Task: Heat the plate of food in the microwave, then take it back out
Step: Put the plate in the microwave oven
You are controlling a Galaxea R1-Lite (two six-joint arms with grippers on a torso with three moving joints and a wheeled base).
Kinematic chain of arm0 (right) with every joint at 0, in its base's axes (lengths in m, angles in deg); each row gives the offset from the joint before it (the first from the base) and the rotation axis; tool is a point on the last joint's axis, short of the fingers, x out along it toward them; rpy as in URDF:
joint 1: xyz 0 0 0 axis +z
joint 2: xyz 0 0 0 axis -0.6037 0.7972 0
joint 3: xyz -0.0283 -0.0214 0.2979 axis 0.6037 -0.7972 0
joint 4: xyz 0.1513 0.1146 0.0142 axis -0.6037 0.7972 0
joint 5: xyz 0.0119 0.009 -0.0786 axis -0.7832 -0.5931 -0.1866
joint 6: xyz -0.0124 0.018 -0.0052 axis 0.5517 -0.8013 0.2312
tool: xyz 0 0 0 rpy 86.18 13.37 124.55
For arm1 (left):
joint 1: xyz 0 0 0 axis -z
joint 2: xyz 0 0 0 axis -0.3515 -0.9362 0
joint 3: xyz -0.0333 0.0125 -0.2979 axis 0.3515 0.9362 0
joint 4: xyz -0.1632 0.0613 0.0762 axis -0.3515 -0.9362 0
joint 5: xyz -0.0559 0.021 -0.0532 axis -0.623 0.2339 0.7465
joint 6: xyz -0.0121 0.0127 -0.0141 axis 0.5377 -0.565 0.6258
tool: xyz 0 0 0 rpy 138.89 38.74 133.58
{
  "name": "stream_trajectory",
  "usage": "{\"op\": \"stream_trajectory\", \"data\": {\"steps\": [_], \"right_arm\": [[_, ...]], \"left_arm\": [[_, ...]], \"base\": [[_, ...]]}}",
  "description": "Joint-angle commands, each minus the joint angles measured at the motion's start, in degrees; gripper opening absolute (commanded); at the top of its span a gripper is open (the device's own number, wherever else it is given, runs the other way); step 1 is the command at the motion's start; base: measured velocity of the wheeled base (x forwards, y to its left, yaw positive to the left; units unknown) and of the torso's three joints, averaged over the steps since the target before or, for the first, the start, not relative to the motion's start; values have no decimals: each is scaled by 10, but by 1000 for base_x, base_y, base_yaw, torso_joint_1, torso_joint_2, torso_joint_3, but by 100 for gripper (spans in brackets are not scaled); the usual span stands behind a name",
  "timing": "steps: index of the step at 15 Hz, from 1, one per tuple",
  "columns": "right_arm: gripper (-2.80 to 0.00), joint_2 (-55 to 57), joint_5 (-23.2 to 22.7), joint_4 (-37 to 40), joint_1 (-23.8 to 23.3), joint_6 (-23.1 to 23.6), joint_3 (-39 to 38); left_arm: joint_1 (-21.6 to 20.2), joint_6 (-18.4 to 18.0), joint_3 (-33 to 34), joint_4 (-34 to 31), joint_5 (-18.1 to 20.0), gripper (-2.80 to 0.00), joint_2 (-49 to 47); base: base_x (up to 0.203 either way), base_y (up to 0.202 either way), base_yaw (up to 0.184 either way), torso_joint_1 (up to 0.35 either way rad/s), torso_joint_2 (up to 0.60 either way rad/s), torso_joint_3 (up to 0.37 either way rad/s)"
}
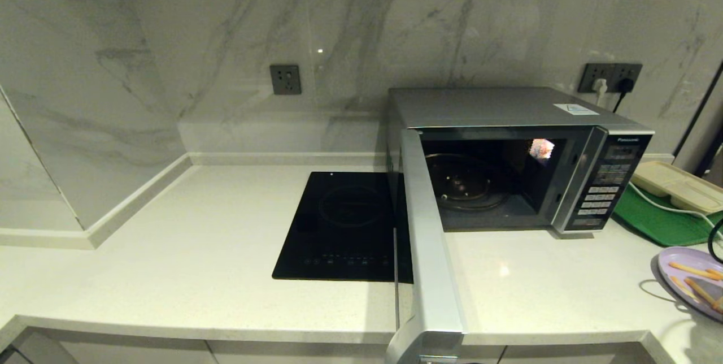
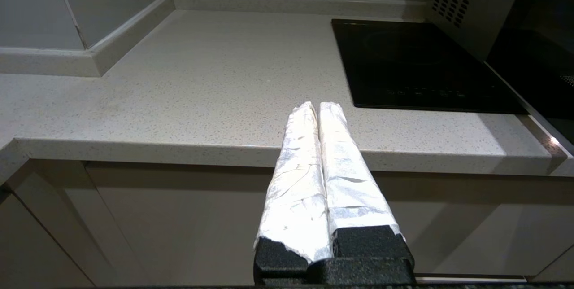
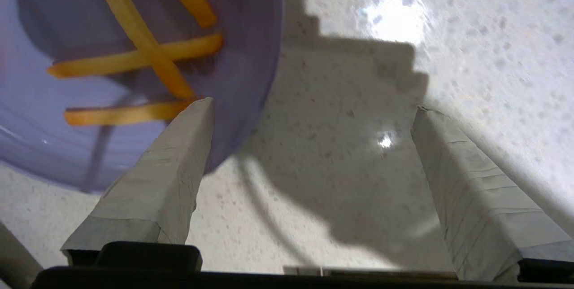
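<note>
Pale speckled countertop [image 1: 169, 251] runs beneath a grey-veined marble wall. Right gripper [image 3: 314, 109] hangs above the counter with fingers spread wide, holding nothing; one fingertip [image 3: 197, 114] overlaps the rim of the plate of food [image 1: 692, 279], which sits at the near right counter edge. Left gripper [image 2: 318, 107], fingers pressed together and empty, is parked off the near counter edge. Microwave [image 1: 508, 109] stands far right, door swung open, cavity empty, "Panasonic" legible above its button panel. Black induction cooktop [image 1: 344, 228] lies just left of it.

Marble wall [image 1: 226, 25] — pale speckled counter [image 1: 169, 273], probably stone.
</note>
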Motion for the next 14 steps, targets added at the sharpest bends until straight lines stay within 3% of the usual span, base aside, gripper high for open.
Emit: {"op": "stream_trajectory", "data": {"steps": [1, 14], "right_arm": [[0, 16, 3, -23, -11, -3, -12], [0, 37, 12, -31, -47, -1, 4]], "left_arm": [[0, 0, 0, 0, 0, -280, 0], [0, 0, 0, 0, -1, -280, 0]], "base": [[0, 0, 0, 0, 0, 0], [0, 0, 0, 0, 0, 0]]}}
